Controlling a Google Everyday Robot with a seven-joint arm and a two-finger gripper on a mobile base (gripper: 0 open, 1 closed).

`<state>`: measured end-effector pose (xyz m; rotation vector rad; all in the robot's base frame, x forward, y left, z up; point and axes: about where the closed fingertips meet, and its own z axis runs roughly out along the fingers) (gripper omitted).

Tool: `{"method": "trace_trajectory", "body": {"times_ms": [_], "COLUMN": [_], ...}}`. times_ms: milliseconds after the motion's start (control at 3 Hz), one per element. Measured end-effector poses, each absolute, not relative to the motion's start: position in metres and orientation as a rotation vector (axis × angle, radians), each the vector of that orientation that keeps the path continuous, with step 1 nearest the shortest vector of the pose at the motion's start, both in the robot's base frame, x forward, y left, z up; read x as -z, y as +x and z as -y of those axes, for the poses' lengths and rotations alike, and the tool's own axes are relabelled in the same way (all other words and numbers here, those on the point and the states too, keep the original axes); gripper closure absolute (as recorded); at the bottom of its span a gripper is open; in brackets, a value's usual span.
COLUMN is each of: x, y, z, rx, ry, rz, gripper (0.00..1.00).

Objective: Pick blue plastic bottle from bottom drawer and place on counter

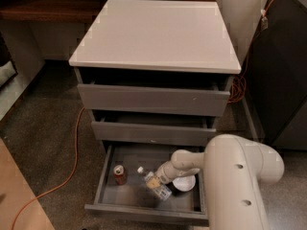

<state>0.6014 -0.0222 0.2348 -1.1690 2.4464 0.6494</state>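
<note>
Camera view.
- Bottom drawer (144, 210): lowest of 3 grey fronts, pulled open.
- Blue plastic bottle (157, 188): inside drawer, approx. centre, tilted, white cap toward drawer's rear-left.
- End effector (161, 177): inside drawer, at bottle's upper side, seems to touch it; open or closed: can't tell.
- Red-brown can (119, 174): upright, drawer's left part, apart from bottle.
- White bowl (184, 183): drawer's right part, just beside bottle.
- Table (158, 32): white top, above drawer.
- Arm (235, 186): white, enters drawer from front-right.

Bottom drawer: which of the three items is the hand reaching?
The blue plastic bottle, tilted mid-drawer at the hand; red-brown can stands apart left, white bowl right.
</note>
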Motion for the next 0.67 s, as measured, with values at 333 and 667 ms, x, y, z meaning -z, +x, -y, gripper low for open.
{"method": "trace_trajectory", "body": {"times_ms": [333,667], "x": [-0.279,-0.321], "y": [0.602,0.594], "z": [0.023,0.022], "rx": [-0.709,-0.769], "ry": [-1.251,-1.306], "rz": [-2.291,-2.140], "gripper": [1.00,1.00]}}
